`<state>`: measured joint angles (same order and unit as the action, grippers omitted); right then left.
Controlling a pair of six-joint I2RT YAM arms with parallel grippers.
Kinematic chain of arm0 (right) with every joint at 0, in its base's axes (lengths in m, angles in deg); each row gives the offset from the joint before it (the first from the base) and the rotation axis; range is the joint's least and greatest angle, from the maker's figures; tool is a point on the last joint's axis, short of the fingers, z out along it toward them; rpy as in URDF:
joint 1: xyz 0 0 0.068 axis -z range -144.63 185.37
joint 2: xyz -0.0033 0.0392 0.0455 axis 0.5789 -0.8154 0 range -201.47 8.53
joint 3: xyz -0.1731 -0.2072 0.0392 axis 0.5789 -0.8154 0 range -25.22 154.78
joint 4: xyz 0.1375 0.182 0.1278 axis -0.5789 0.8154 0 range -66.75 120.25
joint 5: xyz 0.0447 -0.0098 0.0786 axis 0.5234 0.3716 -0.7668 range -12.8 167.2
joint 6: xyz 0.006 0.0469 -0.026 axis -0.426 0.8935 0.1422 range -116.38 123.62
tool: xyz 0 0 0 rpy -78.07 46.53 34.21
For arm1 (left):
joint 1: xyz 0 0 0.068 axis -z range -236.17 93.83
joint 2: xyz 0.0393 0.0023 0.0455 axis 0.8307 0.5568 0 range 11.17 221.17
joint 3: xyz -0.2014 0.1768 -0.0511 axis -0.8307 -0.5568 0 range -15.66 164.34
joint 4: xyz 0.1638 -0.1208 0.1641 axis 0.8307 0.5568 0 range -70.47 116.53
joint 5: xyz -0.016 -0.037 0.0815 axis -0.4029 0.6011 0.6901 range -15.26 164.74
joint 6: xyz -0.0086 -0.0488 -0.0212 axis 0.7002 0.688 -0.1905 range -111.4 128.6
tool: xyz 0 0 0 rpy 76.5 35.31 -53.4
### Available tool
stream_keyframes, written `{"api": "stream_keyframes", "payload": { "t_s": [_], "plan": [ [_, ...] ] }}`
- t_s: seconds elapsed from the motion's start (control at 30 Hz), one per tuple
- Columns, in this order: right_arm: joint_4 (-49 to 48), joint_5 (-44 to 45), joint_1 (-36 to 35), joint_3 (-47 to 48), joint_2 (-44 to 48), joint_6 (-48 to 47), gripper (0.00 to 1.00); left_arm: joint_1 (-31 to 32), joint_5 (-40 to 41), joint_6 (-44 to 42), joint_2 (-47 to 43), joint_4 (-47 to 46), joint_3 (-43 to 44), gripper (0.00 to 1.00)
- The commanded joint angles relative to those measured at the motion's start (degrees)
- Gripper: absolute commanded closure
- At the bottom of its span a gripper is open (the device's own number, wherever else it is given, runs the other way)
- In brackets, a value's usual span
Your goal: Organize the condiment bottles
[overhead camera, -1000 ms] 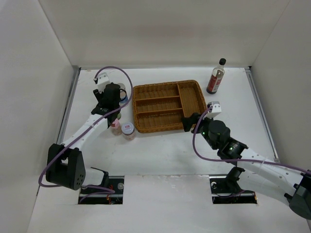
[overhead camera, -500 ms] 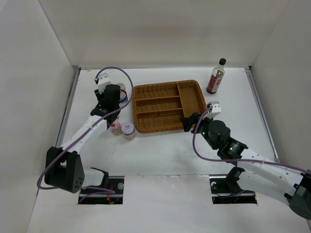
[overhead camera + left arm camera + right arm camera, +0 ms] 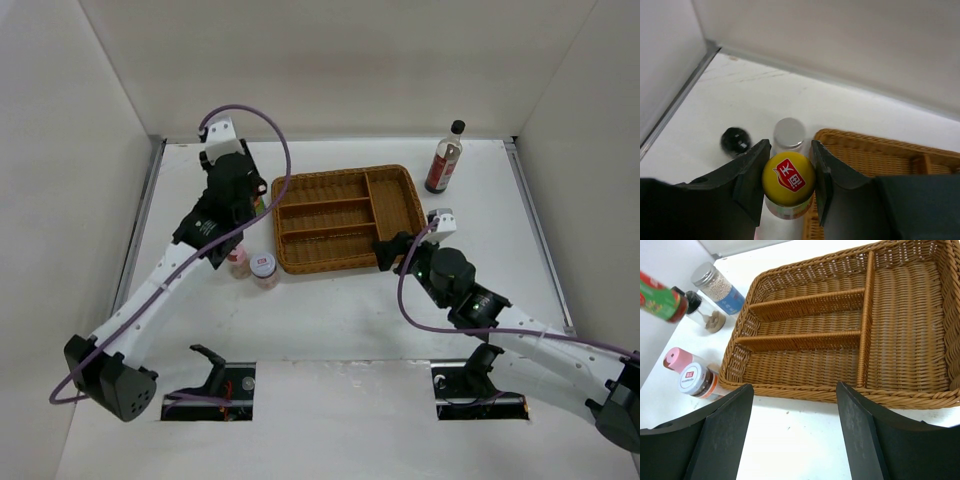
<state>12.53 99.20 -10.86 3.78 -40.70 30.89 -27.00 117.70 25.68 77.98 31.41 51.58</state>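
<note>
My left pincer [image 3: 788, 150] is clamped on the yellow-capped bottle [image 3: 788, 177], one finger on each side of the cap, just off the wicker tray's [image 3: 880, 155] far-left corner. The cap faces my wrist camera, and the bottle hangs upright, its long axis across the fingers. Just beyond it, near that corner, stand the silver-lidded jar [image 3: 789, 134] and the black-capped jar [image 3: 735, 140]. Bare table runs left from the jars to the side wall. My right pincer [image 3: 792, 390] hangs apart at the tray's near-right corner.
</note>
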Motion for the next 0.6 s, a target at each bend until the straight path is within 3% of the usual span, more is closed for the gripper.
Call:
{"api": "stream_keyframes", "payload": {
  "t_s": [0.0,0.3,0.57],
  "plan": [
    [-3.2,-0.1,-0.4,0.1,1.6,0.5,0.26,3.7,-0.2,-1.0,4.4,-7.7,8.3,0.85],
    [-2.6,0.1,-0.4,-0.5,2.7,0.5,0.26,2.2,-5.9,-0.8,25.9,-12.6,22.7,0.87],
    [-2.6,0.1,-0.4,-0.4,1.8,0.5,0.26,1.1,-8.4,-0.7,36.0,-13.2,30.2,0.87]
  ]
}}
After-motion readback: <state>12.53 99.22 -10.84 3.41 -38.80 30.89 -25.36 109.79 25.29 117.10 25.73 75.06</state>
